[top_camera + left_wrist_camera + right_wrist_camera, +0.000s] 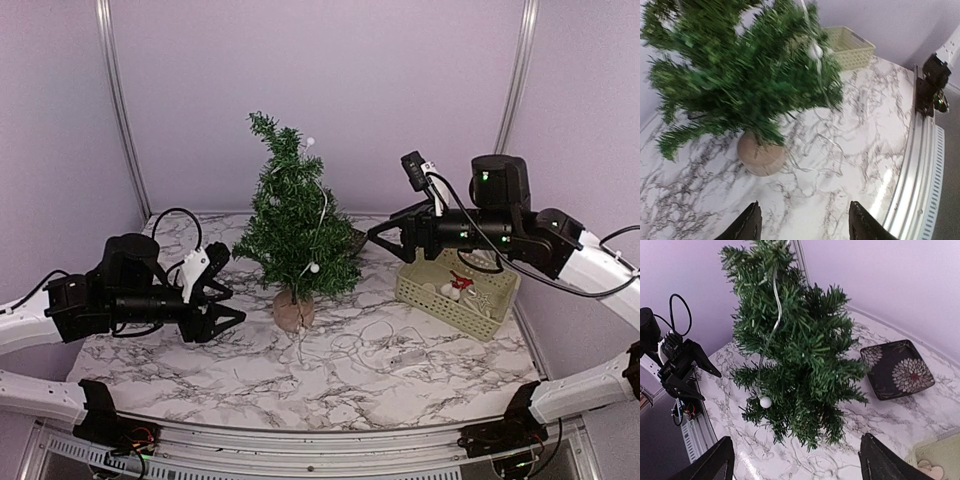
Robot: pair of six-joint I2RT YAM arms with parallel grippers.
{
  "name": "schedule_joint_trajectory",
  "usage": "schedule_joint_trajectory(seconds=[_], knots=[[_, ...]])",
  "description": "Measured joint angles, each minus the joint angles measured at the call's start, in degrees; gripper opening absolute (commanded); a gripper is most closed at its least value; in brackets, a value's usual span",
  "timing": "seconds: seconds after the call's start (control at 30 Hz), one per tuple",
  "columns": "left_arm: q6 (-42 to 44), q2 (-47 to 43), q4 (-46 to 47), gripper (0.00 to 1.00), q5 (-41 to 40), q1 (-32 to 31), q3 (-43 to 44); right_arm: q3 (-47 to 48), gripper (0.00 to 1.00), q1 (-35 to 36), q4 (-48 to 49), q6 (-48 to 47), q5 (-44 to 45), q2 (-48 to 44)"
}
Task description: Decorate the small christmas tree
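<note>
Tree and grippers during decoration. The small christmas tree stands upright slightly left of centre in the overhead view, on its round log-slice base, which rests on the marble table. A thin wire garland carrying white beads runs down the tree's right side and trails in loose loops onto the table in front of the base.

The left gripper, at lower left of the frame, has its jaws apart with nothing between them. It is near the lowest branches but clear of them. The right gripper, right of centre, is spread wide and empty, its tips just beside the foliage at mid height. The basket at right holds further ornaments, 1 of them partly red.

Handling, as a judgement: the tree looks light and top-heavy on a small base, so a sideways push probably tips it. The bristly branches are soft and give way, offering poor purchase. The trunk just above the base, or the base itself, seems the firm place to steady it. The wire looks springy and likely to snag.
</note>
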Motion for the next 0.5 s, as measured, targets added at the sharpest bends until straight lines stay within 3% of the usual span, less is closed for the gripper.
schedule_joint_trajectory(seconds=[0.23, 0.5], knots=[[-7.13, 0.37, 12.39, 0.51, -2.25, -5.4, -12.33, -14.71, 0.66, 0.0, 4.0, 5.33, -0.17, -6.36], [-11.15, 9.31, 27.32, 0.52, -4.46, -8.48, -12.79, -27.02, 0.59, 0.0, 13.2, 10.97, -2.6, -7.39]])
